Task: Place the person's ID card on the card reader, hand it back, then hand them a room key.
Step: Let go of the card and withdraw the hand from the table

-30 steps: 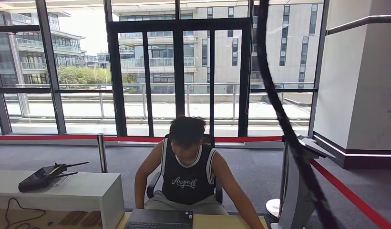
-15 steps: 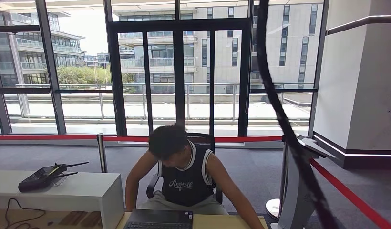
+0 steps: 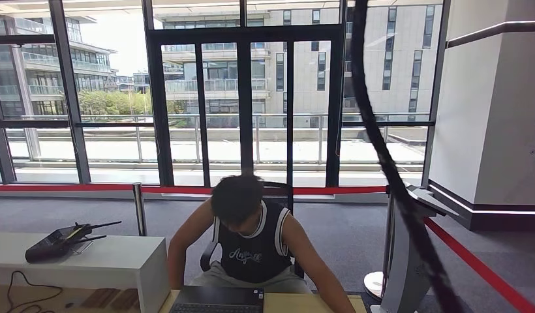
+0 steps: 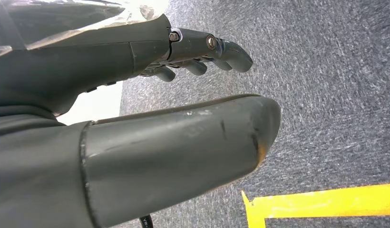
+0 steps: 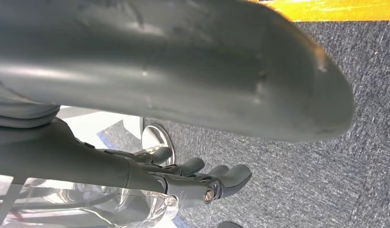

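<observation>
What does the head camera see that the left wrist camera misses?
The head view shows a seated person in a dark sleeveless top leaning over a dark grey laptop, a white counter bearing a black handset device, red barrier tape and tall windows. The left wrist view shows the left hand empty with fingers apart, hanging over grey carpet marked by yellow floor tape. Both share grey carpeted floor.

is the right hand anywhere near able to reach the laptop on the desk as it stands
Probably not as it stands. The right hand hangs over grey carpet, holding nothing. The laptop lies on the desk in front of the seated person. The arm would have to lift first.
</observation>
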Controlling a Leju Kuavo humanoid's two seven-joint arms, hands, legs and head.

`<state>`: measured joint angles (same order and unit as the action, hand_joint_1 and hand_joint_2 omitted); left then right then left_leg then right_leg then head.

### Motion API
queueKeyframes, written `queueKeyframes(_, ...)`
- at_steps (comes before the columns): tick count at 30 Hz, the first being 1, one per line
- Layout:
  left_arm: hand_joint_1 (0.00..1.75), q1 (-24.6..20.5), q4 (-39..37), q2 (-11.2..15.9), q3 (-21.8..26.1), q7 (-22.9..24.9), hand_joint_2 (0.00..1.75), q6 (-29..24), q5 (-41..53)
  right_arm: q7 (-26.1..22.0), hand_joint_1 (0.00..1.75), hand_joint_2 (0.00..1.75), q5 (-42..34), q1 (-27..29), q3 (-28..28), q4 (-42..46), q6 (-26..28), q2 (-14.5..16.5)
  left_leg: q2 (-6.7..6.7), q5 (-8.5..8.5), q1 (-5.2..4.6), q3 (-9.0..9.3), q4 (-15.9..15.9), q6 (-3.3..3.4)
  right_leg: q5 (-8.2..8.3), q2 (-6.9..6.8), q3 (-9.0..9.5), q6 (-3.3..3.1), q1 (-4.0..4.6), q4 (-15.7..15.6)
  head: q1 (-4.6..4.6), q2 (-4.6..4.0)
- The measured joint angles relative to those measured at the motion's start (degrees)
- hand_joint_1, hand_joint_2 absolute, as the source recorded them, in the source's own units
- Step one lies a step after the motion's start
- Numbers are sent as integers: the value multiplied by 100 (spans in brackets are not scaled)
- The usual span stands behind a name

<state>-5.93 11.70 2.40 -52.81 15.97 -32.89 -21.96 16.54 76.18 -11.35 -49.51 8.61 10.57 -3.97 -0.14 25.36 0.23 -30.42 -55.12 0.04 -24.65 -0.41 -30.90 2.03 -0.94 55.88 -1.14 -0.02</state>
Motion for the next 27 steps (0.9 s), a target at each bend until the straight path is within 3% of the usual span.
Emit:
queueKeyframes(18, 0, -12, 1, 85, -144, -211, 0, 118, 217, -47, 0, 0, -277, 168, -28, -2, 253, 7, 1, 0, 0, 1, 0, 0, 0, 0, -1, 0, 0, 0, 0, 0)
queueKeyframes(27, 0, -18, -1, 134, -250, -80, 0, 26, 269, -138, 0, 0, -349, 280, -87, -2, 279, 10, 1, 0, 0, 1, 0, 0, -1, 0, -1, 0, 0, 0, 0, 0)
